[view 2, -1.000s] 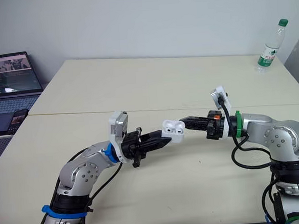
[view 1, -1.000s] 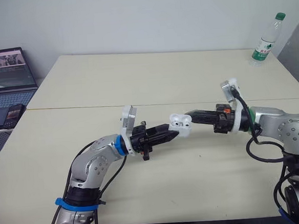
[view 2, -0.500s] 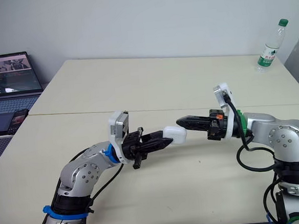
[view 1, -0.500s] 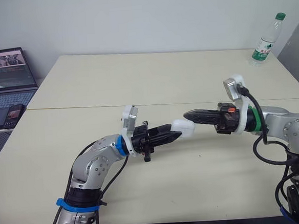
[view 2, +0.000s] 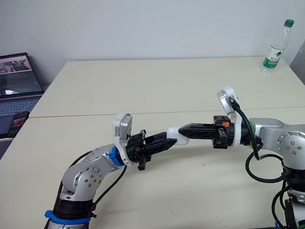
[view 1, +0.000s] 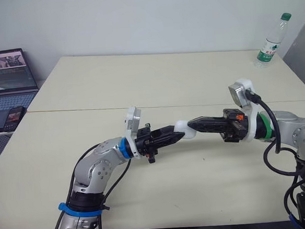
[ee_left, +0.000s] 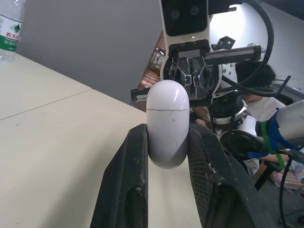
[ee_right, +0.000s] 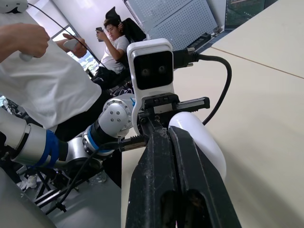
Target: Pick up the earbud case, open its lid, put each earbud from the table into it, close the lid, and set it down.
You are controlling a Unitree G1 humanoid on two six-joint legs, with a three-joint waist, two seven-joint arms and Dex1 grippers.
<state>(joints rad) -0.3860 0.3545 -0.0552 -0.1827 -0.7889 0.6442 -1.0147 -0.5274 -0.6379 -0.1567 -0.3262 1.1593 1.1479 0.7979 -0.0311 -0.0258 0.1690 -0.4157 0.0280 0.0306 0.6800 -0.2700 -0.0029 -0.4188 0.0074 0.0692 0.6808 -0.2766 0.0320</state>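
Note:
A white earbud case [view 1: 183, 128] with its lid down hangs a little above the cream table [view 1: 156, 88], near the middle. My left gripper [view 1: 178, 136] is shut on its lower half; in the left wrist view the case [ee_left: 166, 123] stands upright between the two black fingers [ee_left: 135, 156]. My right gripper [view 1: 192, 124] is shut, with nothing in it. Its tips rest against the case's upper part from the right. In the right wrist view the case [ee_right: 198, 143] lies just beside the closed fingers [ee_right: 161, 156]. No loose earbuds show on the table.
A water bottle [view 1: 271, 40] stands at the table's far right corner. A laptop [view 1: 7, 72] and a phone [view 1: 10, 118] lie on a lower surface to the left. People [ee_right: 52, 90] sit and stand beyond the table in the right wrist view.
One second ago the case's lid stood open with earbuds showing inside; now it is down. My right gripper has moved up a little.

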